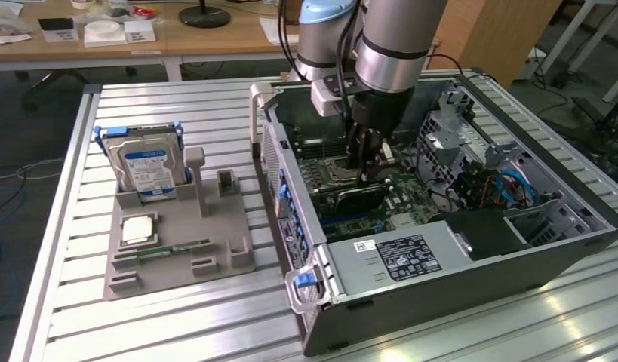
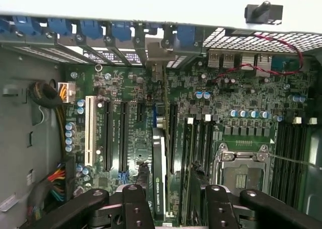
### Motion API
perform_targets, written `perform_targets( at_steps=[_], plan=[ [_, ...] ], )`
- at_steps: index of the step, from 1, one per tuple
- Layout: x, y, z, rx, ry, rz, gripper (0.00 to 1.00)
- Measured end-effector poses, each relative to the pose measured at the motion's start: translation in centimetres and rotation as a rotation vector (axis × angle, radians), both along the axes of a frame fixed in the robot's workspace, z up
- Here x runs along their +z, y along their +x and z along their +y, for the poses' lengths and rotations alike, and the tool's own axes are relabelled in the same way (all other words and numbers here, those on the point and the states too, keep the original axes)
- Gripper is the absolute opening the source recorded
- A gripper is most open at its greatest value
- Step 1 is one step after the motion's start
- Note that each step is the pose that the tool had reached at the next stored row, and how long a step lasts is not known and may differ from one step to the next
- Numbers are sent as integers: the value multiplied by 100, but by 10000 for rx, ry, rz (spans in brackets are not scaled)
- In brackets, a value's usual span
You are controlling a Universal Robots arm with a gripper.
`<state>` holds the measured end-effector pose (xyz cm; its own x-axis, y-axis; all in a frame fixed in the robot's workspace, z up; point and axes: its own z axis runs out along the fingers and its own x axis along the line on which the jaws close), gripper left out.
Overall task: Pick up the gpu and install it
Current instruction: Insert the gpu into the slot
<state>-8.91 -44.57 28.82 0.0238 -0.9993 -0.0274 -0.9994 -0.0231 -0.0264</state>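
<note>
The gpu (image 1: 351, 198) is a thin black card standing on edge on the green motherboard (image 1: 410, 215) inside the open computer case (image 1: 440, 260). In the wrist view the gpu (image 2: 158, 163) appears edge-on in one of the long slots, its metal bracket end toward the case's rear wall. My gripper (image 1: 367, 172) reaches down into the case right over the card. Its two black fingers (image 2: 128, 209) stand apart on either side of the card's top edge, and the gripper (image 2: 171, 209) is open, with a gap on the far finger's side.
On the exterior view's left a grey fixture (image 1: 178, 260) holds a silver hard drive (image 1: 148, 170), a square processor chip (image 1: 139, 228) and a narrow memory stick (image 1: 178, 247). Case walls, drive cages and cables (image 1: 490, 188) hem in the arm. The processor socket (image 2: 241, 171) lies beside the card.
</note>
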Motion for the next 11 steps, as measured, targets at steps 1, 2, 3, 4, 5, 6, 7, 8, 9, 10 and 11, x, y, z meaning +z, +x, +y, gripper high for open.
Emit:
perform_targets(
  at_steps=[1,2,3,4,5,6,7,8,9,10,11],
  plan=[
    [0,0,0,1,-2,1,46],
    [-2,0,0,2,-2,1,46],
    [-9,0,0,6,2,-1,46],
    [-19,0,0,12,2,-1,46],
    [-29,0,0,24,0,-1,46],
    [-42,0,0,42,0,0,46],
    [-53,0,1,63,0,0,46],
    [-64,0,1,88,1,-1,46],
    [-75,0,1,119,0,0,46],
    [-86,1,1,145,0,0,46],
    [-97,1,1,159,0,0,46]
  ],
)
